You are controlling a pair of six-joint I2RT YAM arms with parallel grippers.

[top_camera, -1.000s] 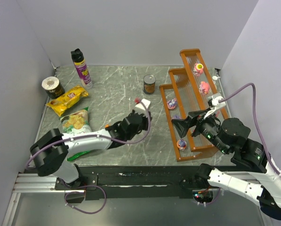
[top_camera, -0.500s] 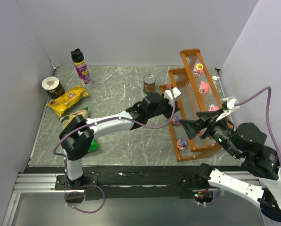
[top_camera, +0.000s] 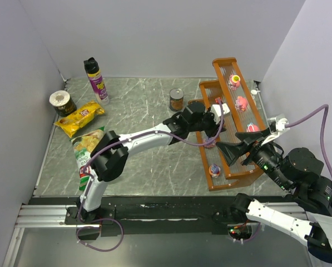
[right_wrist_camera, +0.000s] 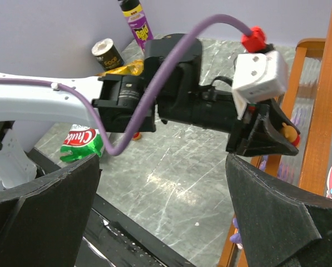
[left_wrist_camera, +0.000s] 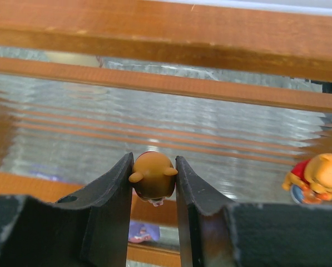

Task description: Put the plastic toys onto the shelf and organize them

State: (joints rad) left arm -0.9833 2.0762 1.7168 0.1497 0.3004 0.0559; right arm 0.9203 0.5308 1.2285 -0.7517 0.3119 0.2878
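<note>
The orange-brown stepped shelf (top_camera: 202, 139) stands at the right. My left gripper (top_camera: 220, 117) reaches over its middle step and is shut on a small orange toy (left_wrist_camera: 153, 177), held by its head above the ribbed panel (left_wrist_camera: 171, 133). An orange and red bear toy (left_wrist_camera: 320, 175) stands on that step to the right. A purple toy (left_wrist_camera: 137, 231) shows on the step below. Pink toys (top_camera: 234, 81) stand on the top step, and another toy (top_camera: 214, 169) on the lowest. My right gripper (top_camera: 235, 149) is wide open and empty, hovering by the shelf's near end (right_wrist_camera: 321, 111), facing the left gripper (right_wrist_camera: 266, 133).
A can (top_camera: 177, 99) stands left of the shelf. A spray can (top_camera: 96, 80), a tape roll (top_camera: 62, 102), a yellow snack bag (top_camera: 79, 118) and a green snack bag (top_camera: 88, 147) lie at the left. A small red thing (right_wrist_camera: 134, 135) lies under the left arm.
My left arm swung right from the table's middle to the shelf, carrying the toy over the middle step. My right gripper drew back a little towards the right.
</note>
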